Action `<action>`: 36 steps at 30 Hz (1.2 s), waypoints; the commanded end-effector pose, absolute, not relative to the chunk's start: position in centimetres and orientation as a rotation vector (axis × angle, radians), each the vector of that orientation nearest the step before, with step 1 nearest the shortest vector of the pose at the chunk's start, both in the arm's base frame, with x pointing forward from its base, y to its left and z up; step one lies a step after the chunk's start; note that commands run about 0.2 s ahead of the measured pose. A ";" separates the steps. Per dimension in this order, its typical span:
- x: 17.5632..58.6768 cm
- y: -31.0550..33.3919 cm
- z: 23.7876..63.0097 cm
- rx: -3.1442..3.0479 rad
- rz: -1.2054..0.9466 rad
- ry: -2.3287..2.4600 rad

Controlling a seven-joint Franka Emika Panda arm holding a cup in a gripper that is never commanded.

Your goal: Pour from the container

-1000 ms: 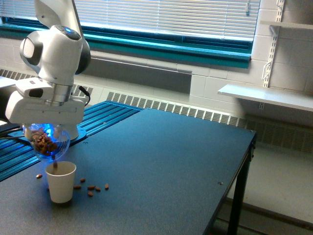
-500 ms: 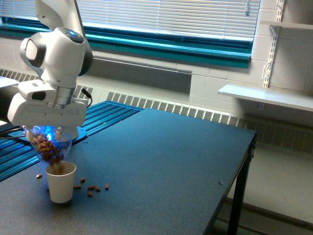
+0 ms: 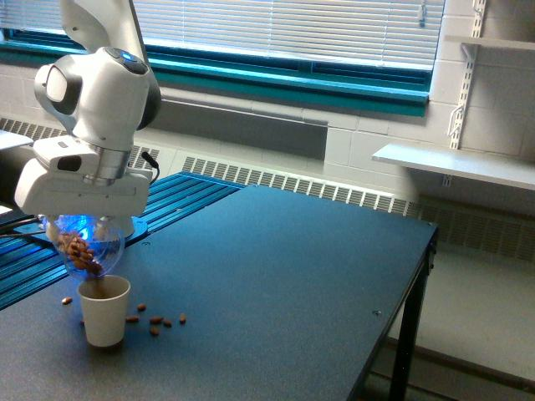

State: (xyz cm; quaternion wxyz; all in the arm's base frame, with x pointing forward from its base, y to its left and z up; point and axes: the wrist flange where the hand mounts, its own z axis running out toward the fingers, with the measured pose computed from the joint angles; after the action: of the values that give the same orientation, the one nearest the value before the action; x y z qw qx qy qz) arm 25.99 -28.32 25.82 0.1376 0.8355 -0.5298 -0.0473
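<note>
The clear rounded container (image 3: 86, 247), tilted mouth-down, holds brown nut-like pieces sliding toward its lower rim.

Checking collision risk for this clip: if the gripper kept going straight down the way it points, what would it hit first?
Most likely the white paper cup, right below the gripper and the tilted clear container it holds; depth is hard to judge from this single view.

White arm (image 3: 96, 92) low, pincer (image 3: 84, 230) downward
</note>
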 end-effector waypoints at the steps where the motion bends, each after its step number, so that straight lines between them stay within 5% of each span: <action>1: 26.2 -28.0 25.7 2.430 -0.158 -1.499; 36: 25.1 -27.9 26.0 2.411 -0.228 -1.470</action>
State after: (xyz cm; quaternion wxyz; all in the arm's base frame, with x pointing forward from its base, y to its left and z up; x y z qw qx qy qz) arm 25.26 -27.94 25.80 0.1507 0.8388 -0.5176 -0.0759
